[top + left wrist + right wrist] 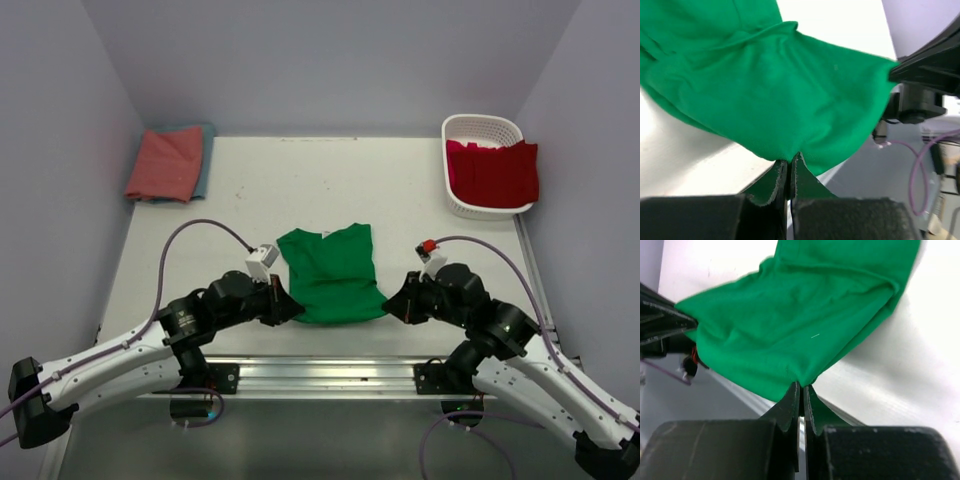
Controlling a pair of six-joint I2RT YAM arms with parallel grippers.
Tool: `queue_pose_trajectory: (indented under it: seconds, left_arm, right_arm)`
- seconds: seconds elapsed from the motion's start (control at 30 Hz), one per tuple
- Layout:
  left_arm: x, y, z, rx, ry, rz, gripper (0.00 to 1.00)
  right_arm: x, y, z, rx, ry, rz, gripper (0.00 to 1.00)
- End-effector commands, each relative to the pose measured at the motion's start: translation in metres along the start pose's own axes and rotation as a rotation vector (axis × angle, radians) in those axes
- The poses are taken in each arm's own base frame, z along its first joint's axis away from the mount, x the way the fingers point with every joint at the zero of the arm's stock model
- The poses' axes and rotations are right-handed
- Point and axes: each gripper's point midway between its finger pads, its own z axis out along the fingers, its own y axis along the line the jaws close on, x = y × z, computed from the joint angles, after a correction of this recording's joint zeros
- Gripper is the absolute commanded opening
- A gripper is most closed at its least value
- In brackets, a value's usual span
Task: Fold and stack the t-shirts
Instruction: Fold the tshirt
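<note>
Down at the bottom centre, the left gripper [290, 305] and right gripper [388, 305] are each pinched tight on a near corner of the green t-shirt [333, 275], which is spread mid-table [300, 180]. Farther back, upper right, the red t-shirt [495, 172] drapes over the basket [480, 122]. Upper left, the salmon-pink t-shirt [165, 163] lies on the teal-blue t-shirt [207, 160].

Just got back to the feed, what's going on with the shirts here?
Both arms are on the green t-shirt, which lies near the front edge of the table. The left gripper and right gripper are each shut on one near corner of it. At the far left, a salmon-pink t-shirt lies folded on a teal-blue t-shirt. A red t-shirt hangs over the white basket at the far right.
</note>
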Motion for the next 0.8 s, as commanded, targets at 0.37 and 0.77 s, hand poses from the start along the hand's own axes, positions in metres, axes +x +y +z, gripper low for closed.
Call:
queue_pose_trajectory:
  seconds: [0.37,0.77]
  left_arm:
    - [-0.138,0.029,0.008,-0.41,-0.403,0.289,0.0]
    - [-0.239,0.136,0.093,-0.493,-0.436,0.261,0.0]
  right_arm:
    - [-0.169,0.017,0.041,0.308,-0.37,-0.25,0.0]
    - [-0.277,-0.054,0.16,0.567,-0.407,-0.171,0.0]
